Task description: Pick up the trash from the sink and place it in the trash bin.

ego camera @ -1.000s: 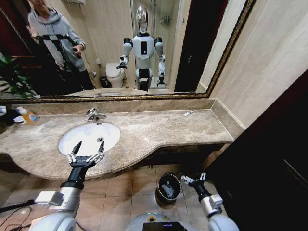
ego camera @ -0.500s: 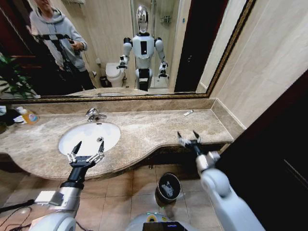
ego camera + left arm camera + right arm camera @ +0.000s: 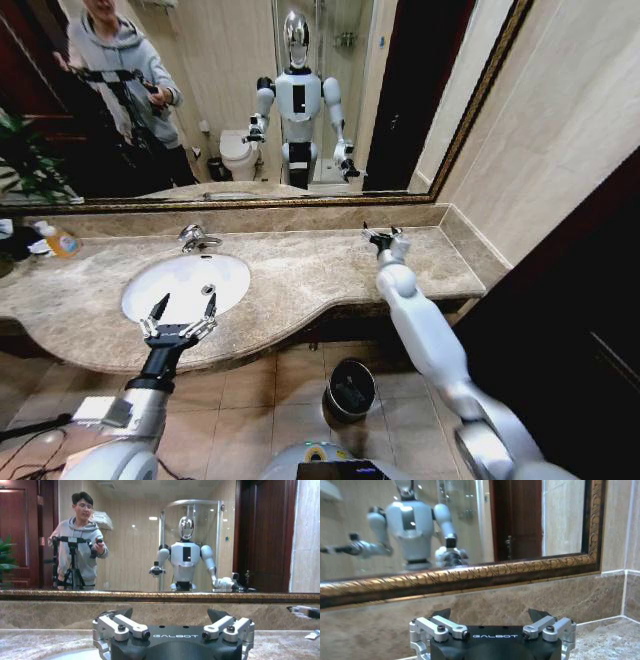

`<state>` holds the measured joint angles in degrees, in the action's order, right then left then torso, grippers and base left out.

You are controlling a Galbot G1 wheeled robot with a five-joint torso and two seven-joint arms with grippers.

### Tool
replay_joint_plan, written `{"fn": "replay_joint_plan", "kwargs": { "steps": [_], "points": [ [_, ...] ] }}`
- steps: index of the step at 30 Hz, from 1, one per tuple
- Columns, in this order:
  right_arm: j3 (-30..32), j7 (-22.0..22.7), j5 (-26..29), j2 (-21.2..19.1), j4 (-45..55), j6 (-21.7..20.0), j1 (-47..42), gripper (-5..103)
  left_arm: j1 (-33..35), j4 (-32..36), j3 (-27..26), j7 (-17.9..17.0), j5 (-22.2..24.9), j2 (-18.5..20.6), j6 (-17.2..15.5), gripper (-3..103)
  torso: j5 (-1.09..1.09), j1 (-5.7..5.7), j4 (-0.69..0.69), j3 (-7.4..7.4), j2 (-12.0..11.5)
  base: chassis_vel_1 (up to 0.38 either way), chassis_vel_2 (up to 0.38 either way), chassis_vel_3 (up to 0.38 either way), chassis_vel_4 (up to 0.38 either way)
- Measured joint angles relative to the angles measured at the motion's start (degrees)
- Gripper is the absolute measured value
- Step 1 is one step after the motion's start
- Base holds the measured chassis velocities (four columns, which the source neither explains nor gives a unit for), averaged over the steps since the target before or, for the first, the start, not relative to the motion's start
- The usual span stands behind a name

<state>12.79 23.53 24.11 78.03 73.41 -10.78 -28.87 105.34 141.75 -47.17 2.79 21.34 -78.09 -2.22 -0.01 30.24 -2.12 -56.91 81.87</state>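
The white oval sink (image 3: 170,282) sits in the marble counter, and its basin looks bare apart from the drain. My left gripper (image 3: 187,300) hovers open over the sink's front rim, holding nothing; its fingers (image 3: 120,624) face the mirror. My right gripper (image 3: 384,232) is open and empty low over the back right of the counter, pointing at the mirror wall (image 3: 470,573). A small white bit of trash (image 3: 314,634) lies on the counter just by it. The black trash bin (image 3: 351,388) stands on the floor under the counter, its inside dark.
A chrome tap (image 3: 195,238) stands behind the sink. A clear bottle with an orange label (image 3: 62,241) is at the counter's far left. A dark wooden panel (image 3: 560,330) closes off the right side. The mirror reflects me and a person.
My right arm has swung up from beside the bin on the floor to the back right of the counter, covering the small white piece there. The left arm has not moved.
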Motion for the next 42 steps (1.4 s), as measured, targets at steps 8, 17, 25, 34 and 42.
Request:
{"fn": "replay_joint_plan", "kwargs": {
  "steps": [8, 17, 25, 34, 42],
  "points": [
    [2.18, 1.42, -6.24, 2.97, -13.43, 2.98, 6.32, 100, 0.00, 0.00, 0.00, 0.00, 0.00, 0.00, 0.00, 100, 0.00, 0.00, -0.01, 0.00, 0.00, 0.000, 0.000, 0.000, 0.000],
    [4.38, 3.62, -7.08, 4.19, -23.51, 4.91, 11.66, 100, 0.00, 0.00, 0.00, 0.00, 0.00, 0.00, 0.00, 100, 0.00, -0.01, 0.00, 0.01, 0.00, 0.000, 0.000, 0.000, 0.000],
    [5.64, 2.63, -7.64, 7.52, -32.27, 7.39, 15.95, 100, 0.00, 0.00, 0.00, 0.00, 0.00, 0.00, 0.00, 100, 0.01, -0.01, 0.00, 0.01, 0.01, 0.000, 0.000, 0.000, 0.000],
    [6.38, 2.19, -6.15, 7.07, -39.57, 9.62, 17.82, 100, 0.00, 0.00, 0.00, 0.00, 0.00, 0.00, 0.00, 100, 0.00, -0.01, 0.02, 0.01, 0.01, 0.000, 0.000, 0.000, 0.000],
    [6.36, 1.06, -4.69, 6.79, -41.04, 9.99, 17.91, 91, 0.00, 0.00, 0.00, 0.00, 0.00, 0.00, 0.00, 100, 0.00, -0.01, 0.01, 0.01, 0.01, 0.000, 0.000, 0.000, 0.000]
  ]
}}
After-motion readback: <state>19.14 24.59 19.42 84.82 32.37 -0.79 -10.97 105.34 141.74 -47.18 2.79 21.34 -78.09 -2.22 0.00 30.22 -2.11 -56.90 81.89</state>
